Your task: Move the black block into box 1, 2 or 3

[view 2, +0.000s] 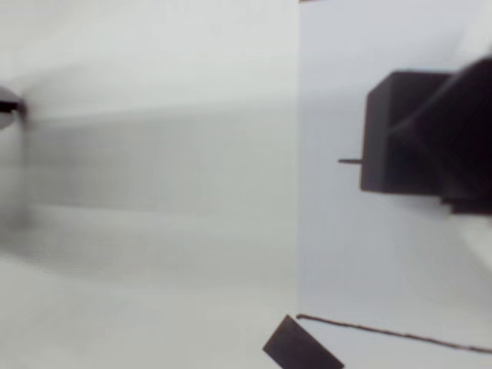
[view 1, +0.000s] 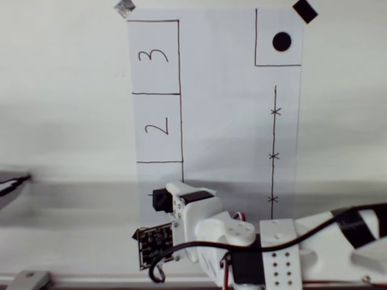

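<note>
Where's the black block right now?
In the overhead view the black block sits at the end effector tip, low on the paper's left column, just below box 2.

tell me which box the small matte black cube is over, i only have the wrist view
Observer: In the overhead view the small matte black cube lies just below the pen line closing the pen-outlined rectangle labelled "2", inside the next rectangle down.
Operator: is that box 1
Observer: Its number is mostly covered by the cube itself. The rectangle labelled "3" lies above "2", so "1" seems likely.
Operator: anything else on the sheet
Observer: A pen-outlined square with a round black dot sits at the top right corner, away from the cube.
</note>
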Action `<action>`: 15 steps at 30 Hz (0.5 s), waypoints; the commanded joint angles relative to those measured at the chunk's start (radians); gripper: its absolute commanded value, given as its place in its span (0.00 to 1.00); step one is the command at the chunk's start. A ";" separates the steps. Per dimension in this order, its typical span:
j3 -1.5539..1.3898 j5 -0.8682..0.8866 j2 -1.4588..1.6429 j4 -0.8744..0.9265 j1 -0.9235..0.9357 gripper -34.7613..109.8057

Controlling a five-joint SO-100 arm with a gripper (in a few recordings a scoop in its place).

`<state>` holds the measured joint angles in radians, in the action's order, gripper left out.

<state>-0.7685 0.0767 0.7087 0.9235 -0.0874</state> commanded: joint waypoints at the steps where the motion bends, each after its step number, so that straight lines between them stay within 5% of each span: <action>1: 0.071 0.002 0.029 -0.008 -0.008 0.30; 15: 0.083 0.000 0.034 -0.008 -0.011 0.40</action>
<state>-0.7624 0.0767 0.7087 0.9235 -0.0874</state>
